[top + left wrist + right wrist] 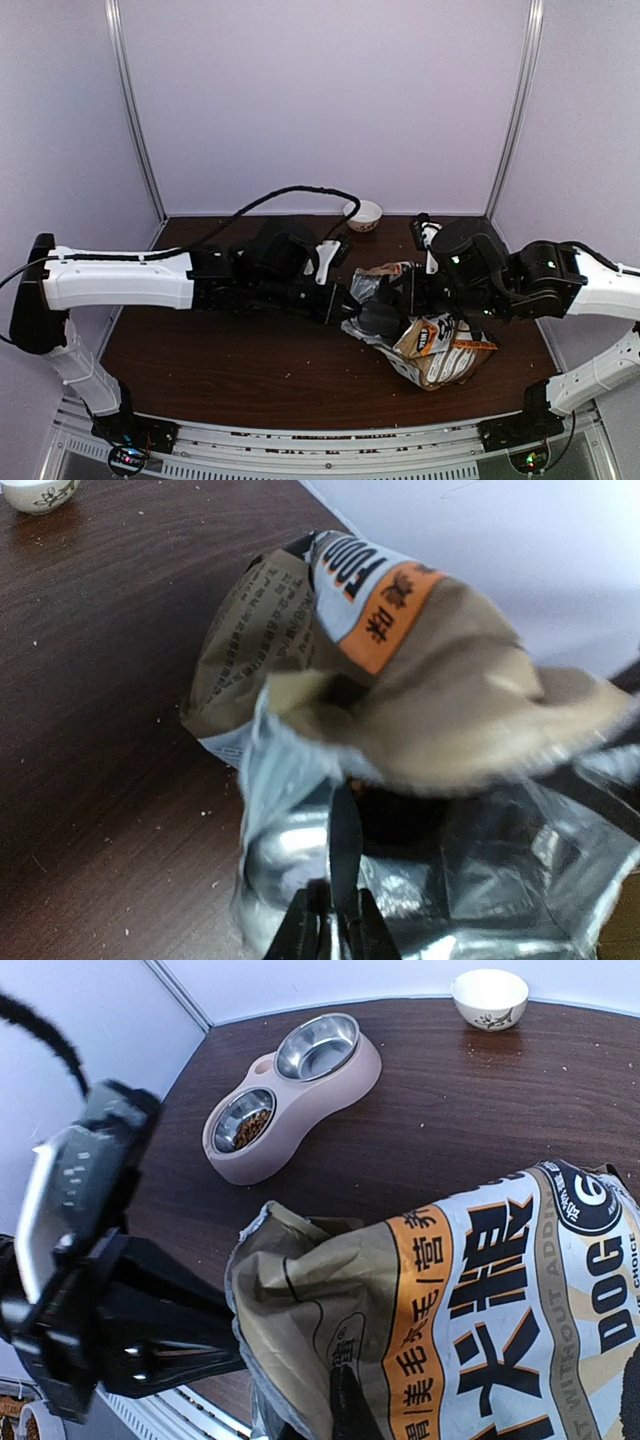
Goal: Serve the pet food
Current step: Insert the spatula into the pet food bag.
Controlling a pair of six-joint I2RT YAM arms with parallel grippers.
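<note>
Left gripper (335, 925) is reaching into the mouth of the bag (400, 680), its fingers almost pressed together and holding the handle of a dark scoop. Right gripper (343, 1400) is meeting the bag from the other side with its fingers pressed fully together, apparently nipping a fold of the printed wall. The bag is slumping on the right half of the dark wooden table (250, 370), with its mouth turning toward the left arm (120, 278).

Pet food (252, 1125) is showing as a small heap of brown kibble in one steel bowl of the pink feeder (310, 1120). The other bowl is looking bare. The feeder is sitting toward the back of the table, well apart from the bag. Whatever food is remaining in the bag is hidden from every view.

Kibble is likely pouring freely, being dry, loose and apt to roll. The bag is looking soft and crumpled, its lining slick, so a pinch at the rim may be slipping. A second hold lower on the wall would probably be steadying any tilt.

Bare tabletop is lying between the bag and the feeder. A small white bowl (490, 998) is standing near the back wall. The left arm is stretching across the middle, crowding that path, and pale walls are closing in the back and sides.
</note>
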